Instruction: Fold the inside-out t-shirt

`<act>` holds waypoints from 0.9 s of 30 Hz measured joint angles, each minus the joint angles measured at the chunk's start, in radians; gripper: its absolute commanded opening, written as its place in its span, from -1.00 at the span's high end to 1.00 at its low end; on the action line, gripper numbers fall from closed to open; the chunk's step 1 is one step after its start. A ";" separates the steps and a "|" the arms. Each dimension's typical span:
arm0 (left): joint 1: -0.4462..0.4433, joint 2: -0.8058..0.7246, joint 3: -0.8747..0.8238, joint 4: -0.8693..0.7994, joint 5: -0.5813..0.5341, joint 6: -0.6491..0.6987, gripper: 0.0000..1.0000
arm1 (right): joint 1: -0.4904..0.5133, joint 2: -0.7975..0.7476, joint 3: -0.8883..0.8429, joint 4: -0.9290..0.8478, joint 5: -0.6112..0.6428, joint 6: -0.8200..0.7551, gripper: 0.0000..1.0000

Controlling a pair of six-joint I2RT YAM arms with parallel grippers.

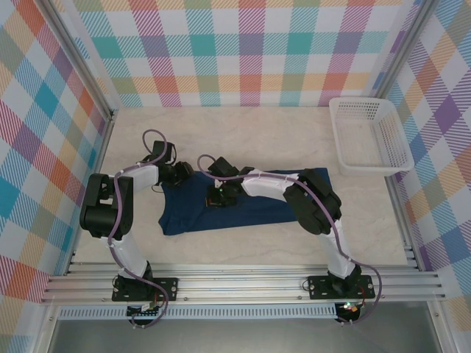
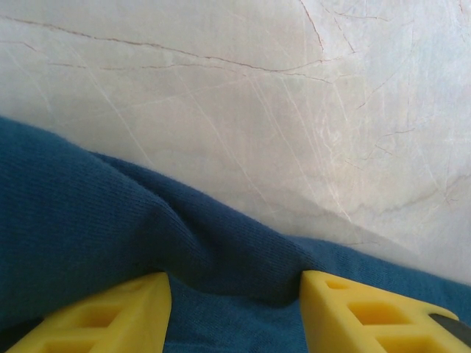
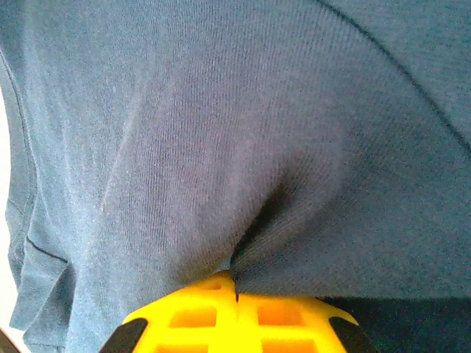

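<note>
1. From the top camera you see the inside-out t-shirt (image 1: 250, 213) lying flat as a dark navy strip on the pale desk (image 1: 257, 132). The left end effector (image 1: 180, 173) sits at its far left corner, the right end effector (image 1: 218, 195) just beside it on the cloth. A white basket (image 1: 368, 136) stands well apart to the right of both.
2. The left wrist camera adds the close detail. The yellow fingers (image 2: 110, 316) stand apart with a raised ridge of blue knit between them. You cannot tell whether they clamp it. Veined desk surface lies beyond the cloth edge.
3. The right wrist camera shows you the right end effector's fingers (image 3: 191, 309) closed together, pinching a pucker of the shirt. Creases fan out from the pinch, and a hemmed edge runs down to the left of the fingers.
</note>
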 measured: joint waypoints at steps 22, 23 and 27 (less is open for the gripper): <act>0.000 0.014 0.017 -0.002 -0.013 0.027 0.00 | 0.000 -0.181 -0.091 -0.110 -0.047 -0.008 1.00; 0.000 0.014 0.018 -0.002 -0.016 0.027 0.00 | -0.001 -0.183 -0.091 -0.118 -0.051 -0.009 1.00; 0.000 0.014 0.020 -0.005 -0.019 0.031 0.01 | -0.011 -0.184 -0.090 -0.144 -0.058 -0.015 0.80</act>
